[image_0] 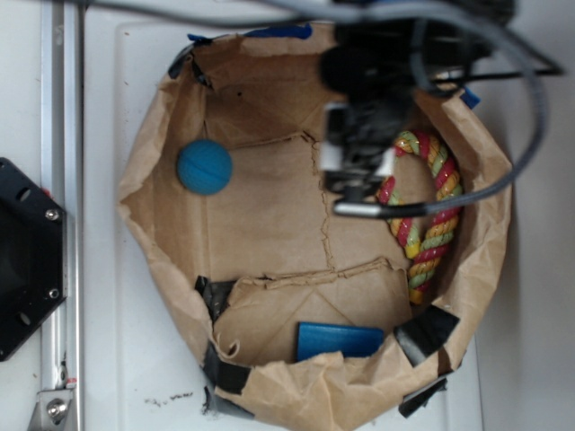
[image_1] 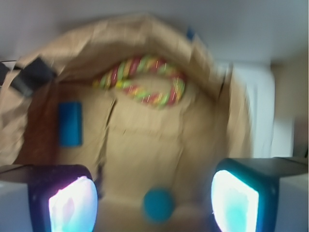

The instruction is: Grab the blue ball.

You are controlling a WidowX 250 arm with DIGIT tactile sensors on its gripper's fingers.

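Gripper [image_1: 154, 198] open, empty, low in wrist frame; ball [image_1: 158, 205] btwn its fingers' line, bag [image_1: 145, 145] floor, bottom center.

the widowx arm [image_0: 395, 63] reached in from the top of the overhead view, its dark wrist blurred and trailing grey cables [image_0: 530, 108] that looped off to the right. the gripper [image_0: 359, 171] pointed downward, hanging in the air and touching nothing. in the wrist view its two fingers [image_1: 72, 203] stood far apart at the lower corners of the frame, the pads glowing pale, with nothing held between them. that view was smeared.
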